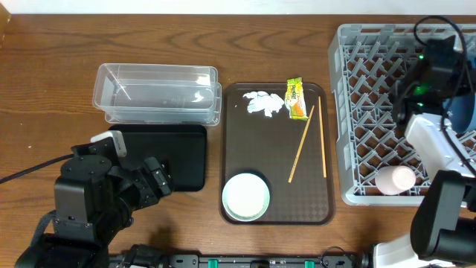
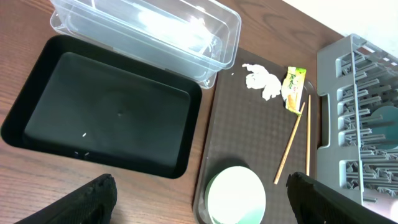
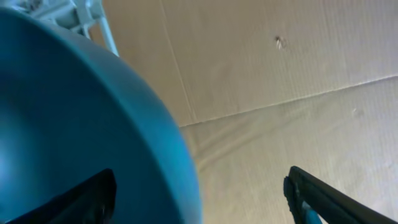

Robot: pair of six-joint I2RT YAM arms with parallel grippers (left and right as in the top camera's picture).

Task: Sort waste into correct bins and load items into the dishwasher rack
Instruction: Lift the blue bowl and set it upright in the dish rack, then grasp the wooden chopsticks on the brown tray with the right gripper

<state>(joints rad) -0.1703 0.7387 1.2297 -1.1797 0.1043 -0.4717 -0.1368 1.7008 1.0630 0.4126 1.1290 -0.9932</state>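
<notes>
Over the large grey plastic lattice rack (image 1: 372, 112), the right tool (image 3: 199, 202) gapes wide by the large blue bowl (image 3: 74, 112); the left tool (image 2: 202, 199) is wide too.

A: What fills the left side?

B: The large blue bowl (image 3: 68, 124), very close. Its curved edge runs down to the bottom middle.

A: And around it?

B: A bit of the grey dishwasher rack (image 3: 87, 15) at the top left, and a beige creased board (image 3: 280, 93) behind. The two dark fingers (image 3: 329, 196) stand wide apart, one in front of the bowl.
</notes>
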